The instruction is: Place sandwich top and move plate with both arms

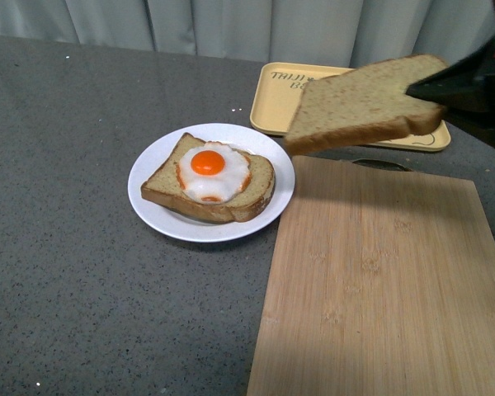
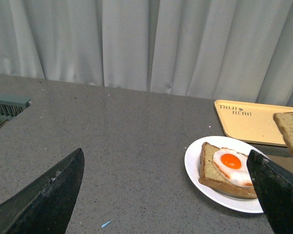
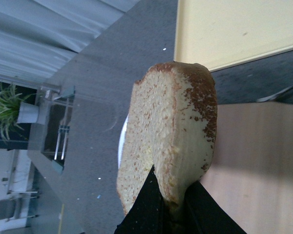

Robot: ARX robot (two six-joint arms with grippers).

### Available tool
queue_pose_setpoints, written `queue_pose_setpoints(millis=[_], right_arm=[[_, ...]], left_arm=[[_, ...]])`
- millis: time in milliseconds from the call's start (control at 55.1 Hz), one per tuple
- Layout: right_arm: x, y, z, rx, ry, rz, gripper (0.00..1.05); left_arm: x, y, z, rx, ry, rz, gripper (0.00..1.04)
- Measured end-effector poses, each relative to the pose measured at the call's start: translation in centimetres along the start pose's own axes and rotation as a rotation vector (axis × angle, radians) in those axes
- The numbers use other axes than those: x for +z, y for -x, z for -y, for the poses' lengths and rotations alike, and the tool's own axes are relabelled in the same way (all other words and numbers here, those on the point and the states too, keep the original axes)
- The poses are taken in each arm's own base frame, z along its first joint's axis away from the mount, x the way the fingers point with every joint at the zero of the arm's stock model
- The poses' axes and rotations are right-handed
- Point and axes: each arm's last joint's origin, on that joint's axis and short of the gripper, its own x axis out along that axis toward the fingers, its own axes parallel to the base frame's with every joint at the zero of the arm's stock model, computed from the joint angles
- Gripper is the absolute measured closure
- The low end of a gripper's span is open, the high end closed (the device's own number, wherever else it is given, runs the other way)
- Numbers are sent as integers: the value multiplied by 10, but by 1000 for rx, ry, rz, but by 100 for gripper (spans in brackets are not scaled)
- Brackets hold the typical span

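**Item 1: R gripper** [image 1: 419,85]. Jaws clamped on one corner of the sandwich top [image 1: 359,103]. The rest of the slice sticks out unsupported.

**Item 2: sandwich top.** Airborne and tilted, free end lower. It hangs over the near edge of the yellow tray [image 1: 274,99] and the far end of the board [image 1: 379,280], just beside the plate [image 1: 148,198]. Not yet over the egg slice [image 1: 246,198].

**Item 3: L gripper** [image 2: 161,195]. Spread wide, nothing in it. It sits over bare table [image 1: 66,264], short of the plate.

**Step in hand (my read):** carry and set down.
- You likely need to bring the slice across until it's square over the egg slice, w/ edges approx. lined up.
- Level it before lowering; a tilted drop may land one corner first and skid on the egg.
- Lower till the bread rests, then release. A corner pinch on soft crumb could tear if you swing fast.

**Materials**
- Sandwich top: thick, squarish, speckled tan crumb, darker crust, domed end. Looks soft and compressible.
- Egg slice: same bread. Glossy white w/ round orange yolk [image 1: 207,162], prob. slippery.
- Plate: round, white, smooth, shallow rim. Close against the board's edge; can't tell if touching.
- Board: pale bamboo, rectangular, matte grain.
- Tray: yellow, rounded corners, raised lip.
- Table: grey, flecked, flat.
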Motion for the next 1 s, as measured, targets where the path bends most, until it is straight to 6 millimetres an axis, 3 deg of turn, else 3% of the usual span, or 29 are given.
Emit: queue_pose_setpoints(millis=[181,417,726,998], right_arm=[[-26,-48,-24,56,-84,-53,102],[-52,-91,-31,41,-148,-122,102],[-63,-117,-29,-8,-161,-148,102],[-71,-127,-19,-49,-157,-149,102]], left_arm=[[0,0,0,0,0,0,7],[0,0,0,0,0,0,7],[0,0,0,0,0,0,7],[0,0,0,0,0,0,7]])
